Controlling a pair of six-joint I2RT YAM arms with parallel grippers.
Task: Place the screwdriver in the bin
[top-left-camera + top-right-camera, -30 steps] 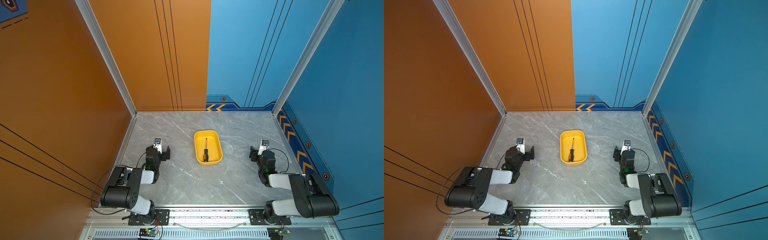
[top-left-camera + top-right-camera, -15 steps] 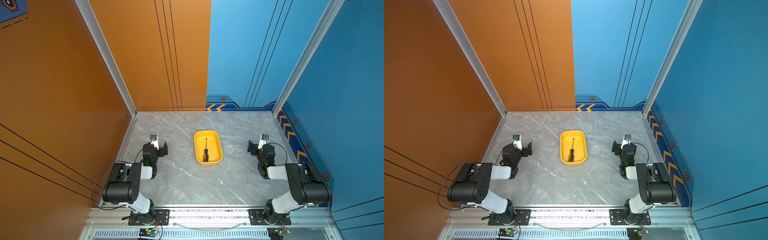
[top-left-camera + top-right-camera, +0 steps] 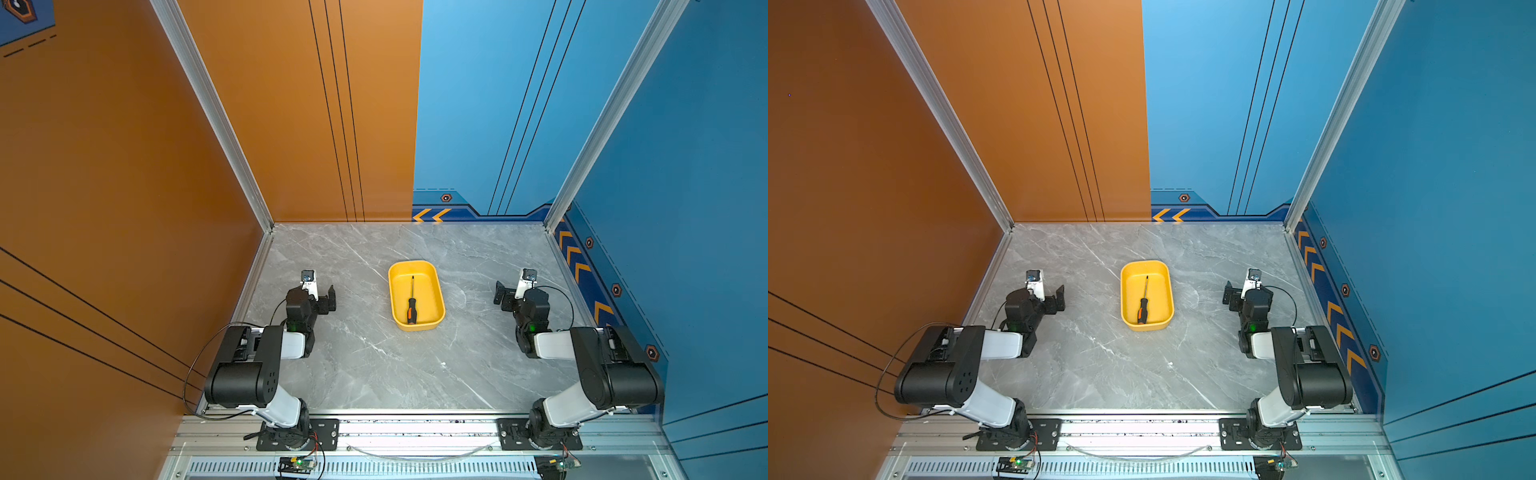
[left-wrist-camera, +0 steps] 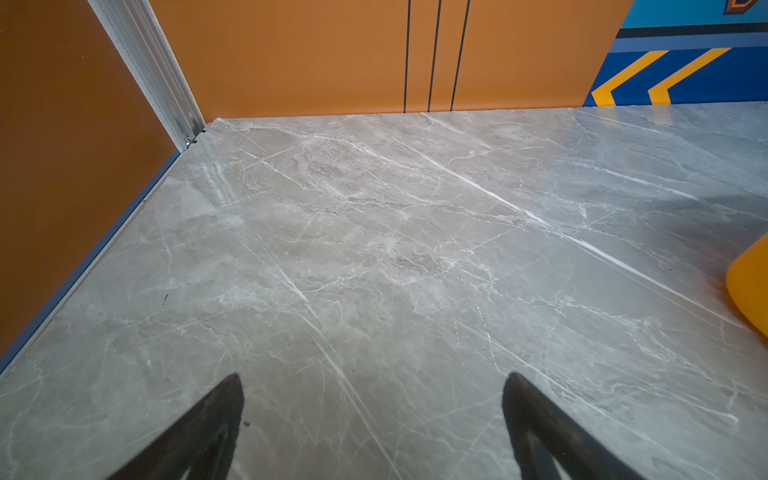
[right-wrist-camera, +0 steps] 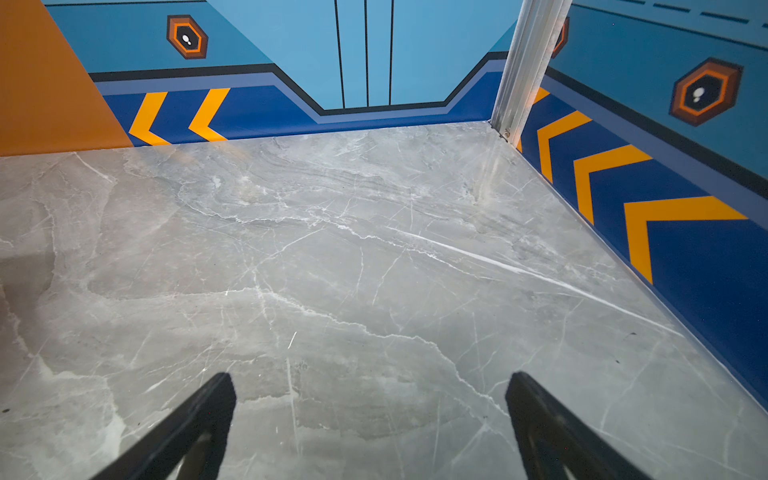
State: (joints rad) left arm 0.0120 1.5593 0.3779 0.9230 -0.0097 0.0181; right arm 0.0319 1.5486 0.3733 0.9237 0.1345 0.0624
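Well, screwdriver [image 3: 410, 309] lies in bin [image 3: 417, 327]; done imo, so left hand [image 4: 372, 386] & right hand [image 5: 370, 384] gape empty.

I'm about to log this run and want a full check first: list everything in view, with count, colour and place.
bin: one, bright yellow, middle of the table, between the arms.
screwdriver: one, black and orange handle, dark shaft, lying flat inside the bin, handle toward the robot.
table: one, grey marble pattern, floor of the cell.
orange walls: two, left side and left half of the back.
blue walls: two, right side and right half of the back, orange chevrons low down.
left arm: one, black and white, left of the bin.
right arm: one, black and white, right of the bin.
left pincer: one, black, open, empty, over bare table.
right pincer: one, black, open, empty, over bare table.
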